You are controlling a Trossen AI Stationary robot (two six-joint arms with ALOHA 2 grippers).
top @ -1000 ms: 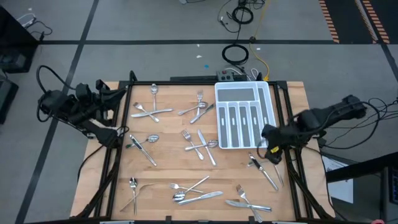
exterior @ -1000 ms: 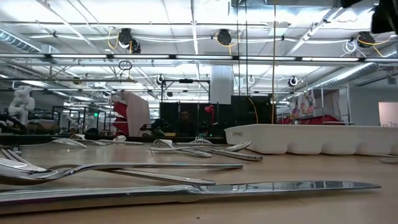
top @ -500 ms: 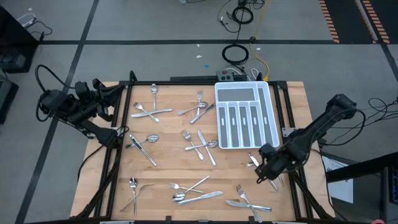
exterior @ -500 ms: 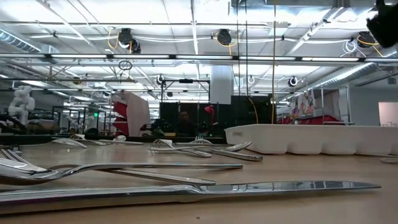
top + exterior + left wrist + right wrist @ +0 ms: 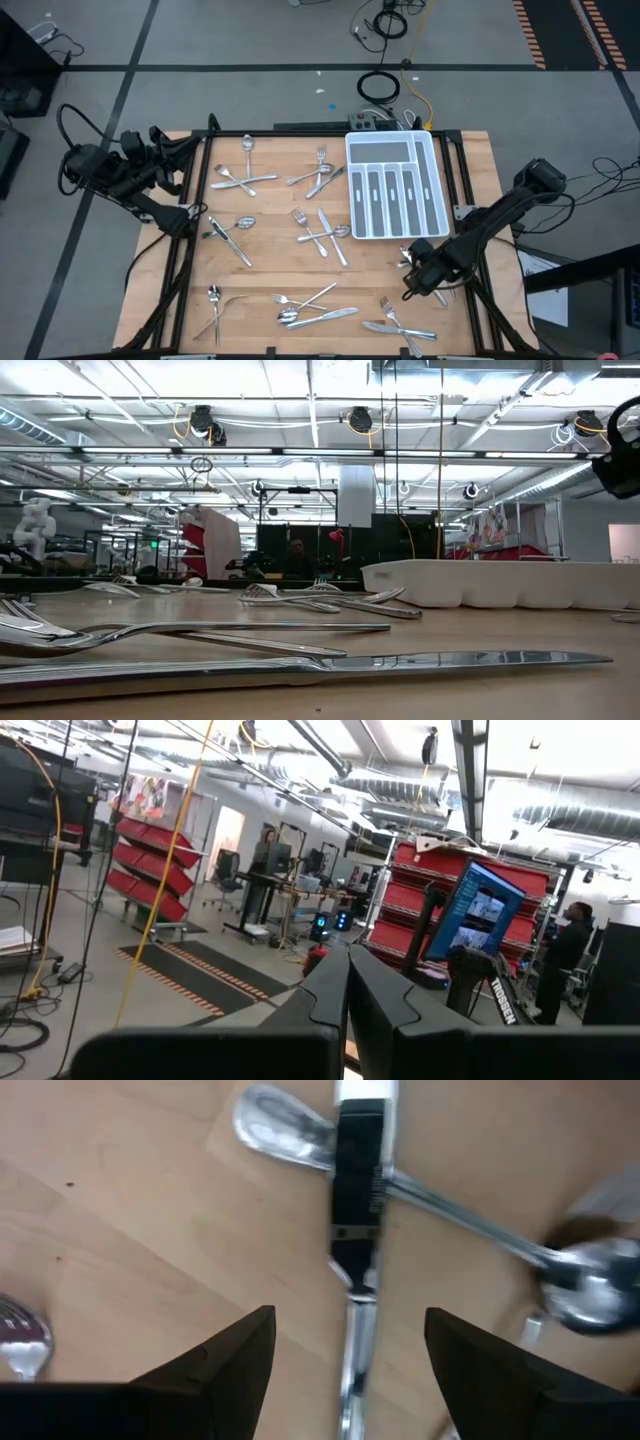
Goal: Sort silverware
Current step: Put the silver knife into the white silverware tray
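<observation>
Silverware lies scattered over the wooden table (image 5: 270, 265): forks, spoons and knives, single or crossed. A white compartmented tray (image 5: 395, 185) stands at the far right. My right gripper (image 5: 415, 282) is low over the table's near right part, pointing down and open. Its fingers (image 5: 235, 1355) stand on either side of a silver knife (image 5: 358, 1190), which lies crossed over a spoon (image 5: 285, 1125). I see no touch. My left gripper (image 5: 348, 1005) is shut and raised off the table's far left edge (image 5: 185, 148), facing the room.
The crossed spoon's bowl (image 5: 590, 1285) lies close beside the knife. More crossed pieces lie toward the near edge (image 5: 395, 322) and at the table's middle (image 5: 322, 235). A power strip (image 5: 372, 122) and cables sit behind the tray. A long knife (image 5: 330, 663) lies nearest in the low view.
My right gripper has come down and moved from beside the tray's near right corner toward the table's near edge, ending over the silver knife. Its wrist has turned on the way. In the low view the arm has sunk into the picture's upper right.
</observation>
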